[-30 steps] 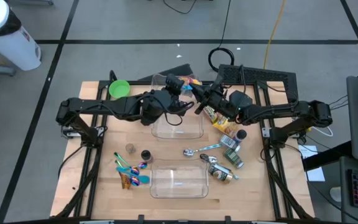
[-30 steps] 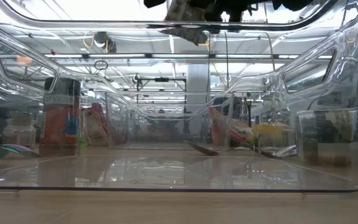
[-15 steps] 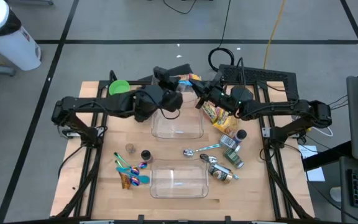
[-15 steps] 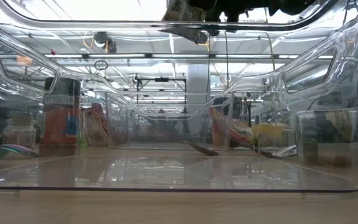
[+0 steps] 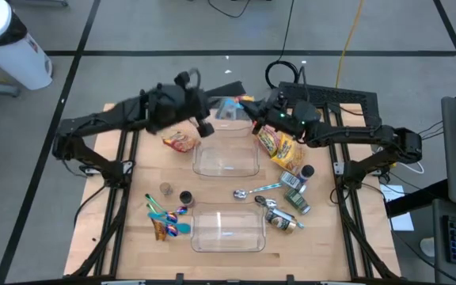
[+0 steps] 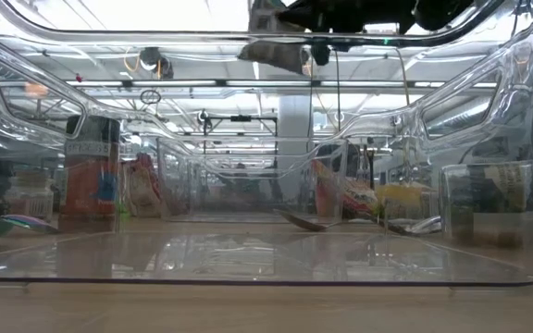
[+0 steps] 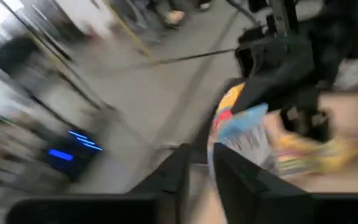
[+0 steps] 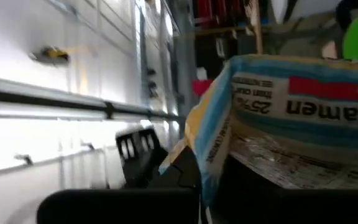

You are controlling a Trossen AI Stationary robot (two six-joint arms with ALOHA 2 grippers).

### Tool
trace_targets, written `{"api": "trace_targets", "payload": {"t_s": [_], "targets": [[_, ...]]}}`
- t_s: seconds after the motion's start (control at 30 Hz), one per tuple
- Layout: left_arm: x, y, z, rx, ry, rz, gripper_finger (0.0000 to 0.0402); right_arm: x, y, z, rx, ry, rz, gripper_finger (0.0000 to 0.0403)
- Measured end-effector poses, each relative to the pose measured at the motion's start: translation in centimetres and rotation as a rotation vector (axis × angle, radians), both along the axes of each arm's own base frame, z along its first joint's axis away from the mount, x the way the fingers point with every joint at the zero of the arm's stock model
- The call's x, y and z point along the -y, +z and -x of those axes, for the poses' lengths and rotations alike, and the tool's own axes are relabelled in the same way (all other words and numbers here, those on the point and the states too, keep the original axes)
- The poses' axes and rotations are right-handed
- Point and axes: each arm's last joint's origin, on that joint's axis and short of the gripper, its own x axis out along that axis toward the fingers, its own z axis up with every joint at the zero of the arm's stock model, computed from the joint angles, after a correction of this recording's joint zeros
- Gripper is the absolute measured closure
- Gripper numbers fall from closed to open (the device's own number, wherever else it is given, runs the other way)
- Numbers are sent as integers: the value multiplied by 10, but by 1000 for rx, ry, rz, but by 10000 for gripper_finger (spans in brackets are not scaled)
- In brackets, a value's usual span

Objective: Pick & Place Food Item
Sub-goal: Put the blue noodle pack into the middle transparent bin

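Note:
A blue, white and yellow ramen packet (image 5: 229, 107) hangs above the table's far middle, and my right gripper (image 5: 253, 117) is shut on it. In the right wrist view the ramen packet (image 8: 303, 118) fills most of the right half of the picture. An orange snack packet (image 5: 179, 141) lies flat on the table, left of the far clear container (image 5: 226, 161). My left gripper (image 5: 206, 127) is in the air just right of that packet. In the left wrist view my left gripper (image 7: 199, 152) shows a narrow gap and nothing between its fingers. My right gripper pinches the ramen packet by one end edge (image 8: 207, 165) between its two fingers, coming roughly level from the table's right side. The packet sticks out beyond the fingertips toward the left, lifted clear of the table and the container.
A second clear container (image 5: 226, 229) stands near the front edge. Snack packets (image 5: 282, 149), cans (image 5: 295, 192) and a spoon (image 5: 253, 190) lie at the right. Coloured utensils (image 5: 165, 218) and two small jars (image 5: 167, 188) sit at the front left.
My left arm has swung away from the right gripper toward the table's left edge, rising and rolling its wrist. The orange snack packet still lies on the table left of the far container. My right gripper keeps the ramen packet aloft.

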Motion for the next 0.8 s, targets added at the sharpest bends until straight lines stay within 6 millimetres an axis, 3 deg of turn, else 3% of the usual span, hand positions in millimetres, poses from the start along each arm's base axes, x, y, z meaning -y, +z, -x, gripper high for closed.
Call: {"api": "trace_targets", "payload": {"t_s": [0.17, 0.37, 0.67, 0.8], "targets": [[-30, -4, 11, 87, -81, 315, 242, 5, -5, 1, -97, 132, 147, 403], [-52, -4, 20, 99, -130, 395, 206, 17, -16, 6, -235, 328, 388, 403], [-89, -7, 37, 162, -243, 612, 203, 9, -36, 8, -361, 595, 539, 403], [-97, -7, 43, 172, -318, 648, 212, 3, -47, 11, -416, 718, 582, 403]]}}
